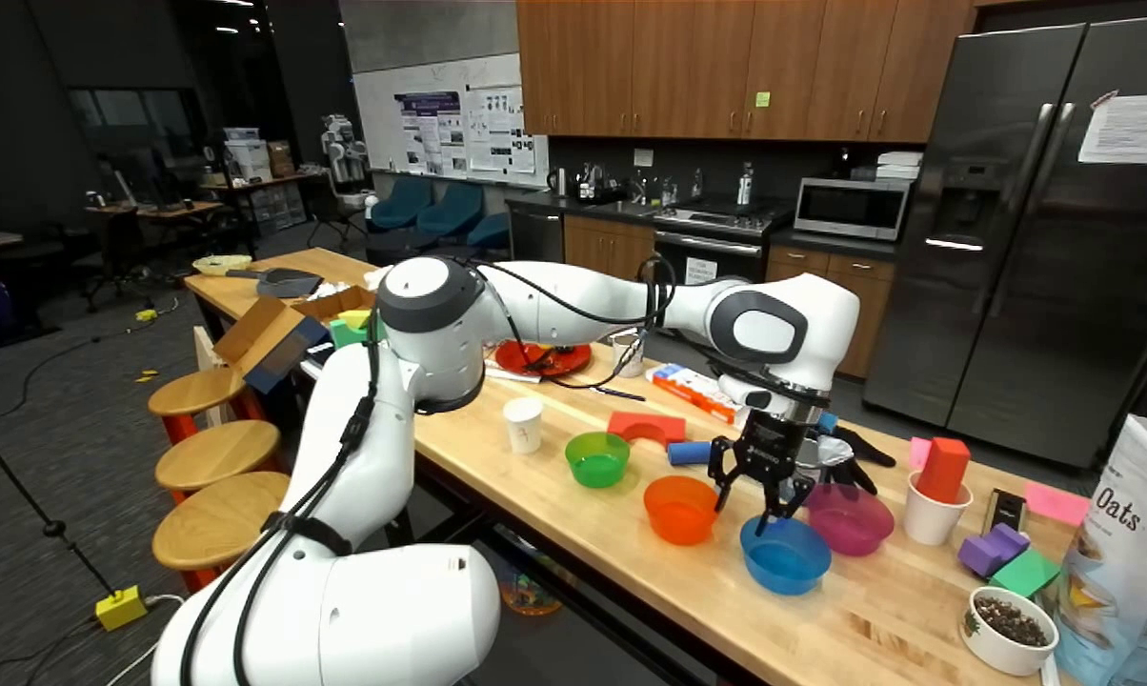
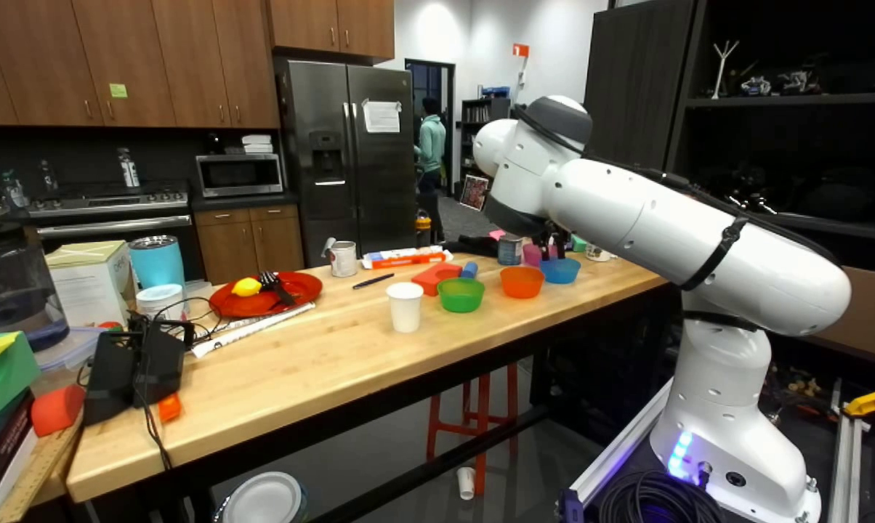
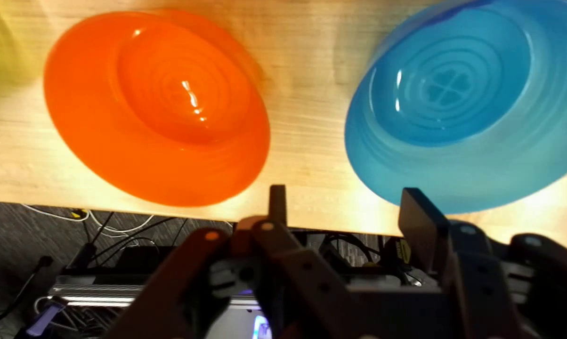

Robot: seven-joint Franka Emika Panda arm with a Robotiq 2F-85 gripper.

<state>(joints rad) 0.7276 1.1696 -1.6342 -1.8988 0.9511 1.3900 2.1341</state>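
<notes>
Hand (image 3: pixel 342 202) jaws apart, tabletop (image 3: pixel 311 160) visible in the gap. Wrist view: blue bowl (image 3: pixel 448 89) upper right, just overlapped by the hand; orange bowl (image 3: pixel 156 108) upper left. Both sit upright.

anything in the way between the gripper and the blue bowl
Nothing visible stands between the gripper and the blue bowl; in the wrist view they overlap at the bowl's rim. The orange bowl sits to one side.
</notes>
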